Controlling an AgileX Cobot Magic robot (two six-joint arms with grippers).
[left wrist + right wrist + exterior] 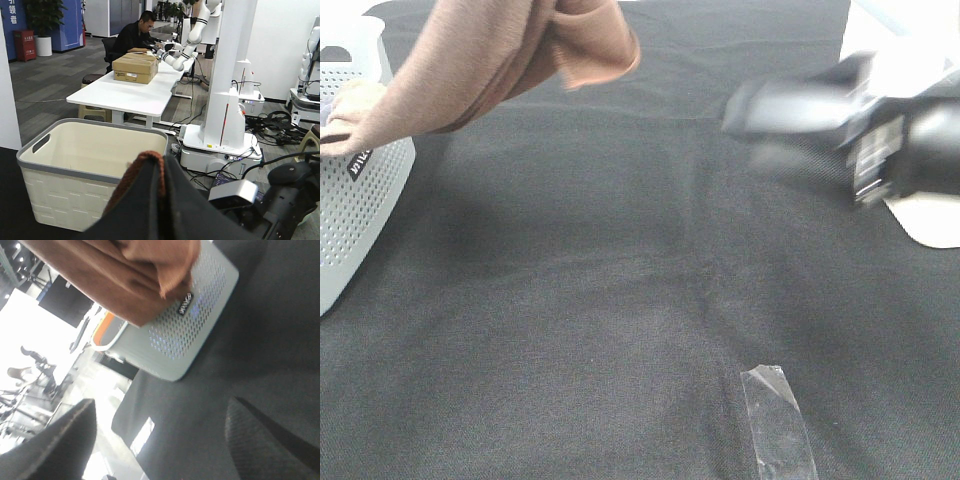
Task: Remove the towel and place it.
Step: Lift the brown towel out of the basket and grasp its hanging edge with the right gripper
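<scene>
Black cloth-covered tabletop [620, 300], with a white perforated plastic basket [360, 190] at its left edge. Item: large reddish-brown terry towel [490, 50], hanging bunched and folded above the tabletop's far left, lower end draped on the basket rim. Left wrist view only: left pincer [162, 172] clamped tight on a towel hem. Right wrist and high views: right pincer [160, 440] spread wide, holding nothing.

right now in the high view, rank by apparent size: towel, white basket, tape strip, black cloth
1. black cloth
2. towel and white basket, too close to rank, both cropped
3. tape strip
</scene>
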